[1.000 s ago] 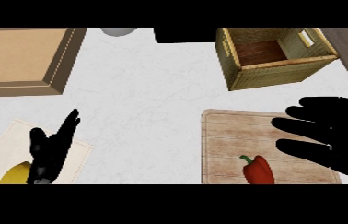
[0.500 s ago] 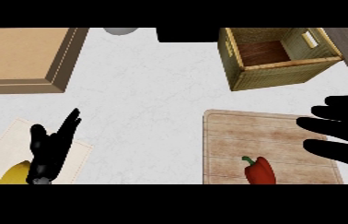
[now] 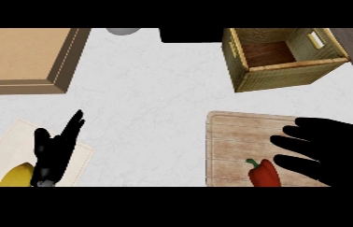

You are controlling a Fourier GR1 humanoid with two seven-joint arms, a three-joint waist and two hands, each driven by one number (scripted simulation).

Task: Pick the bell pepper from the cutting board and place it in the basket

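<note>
Right hand [image 3: 324, 151] first: you can see it over the right side of the cutting board [image 3: 238, 137], fingers spread and straight, holding nothing. Its fingertips point toward the view's left, and the lowest of them ends just beside the bell pepper [image 3: 265, 173], a little above and to the right of it; whether they touch you cannot tell.

Look at the pepper itself. It lies on the near part of the board, at the lower edge of the view, red body toward you and green stem pointing up and to the left, so its long axis runs roughly from the near edge away across the board, tilted slightly left. For your coming move this is what matters: the pepper sits below and to the left of the palm, so the hand would need to shift toward you and a touch left before the fingers can curl round the body across that axis.

Farther out, the basket [image 3: 241, 76] stands beyond the board, apart from it, its opening uncovered.

Your left hand [image 3: 55, 149] is well apart on the other side, resting open with fingers up beside something yellow [image 3: 17, 174]. The right is plainly the nearer one.
</note>
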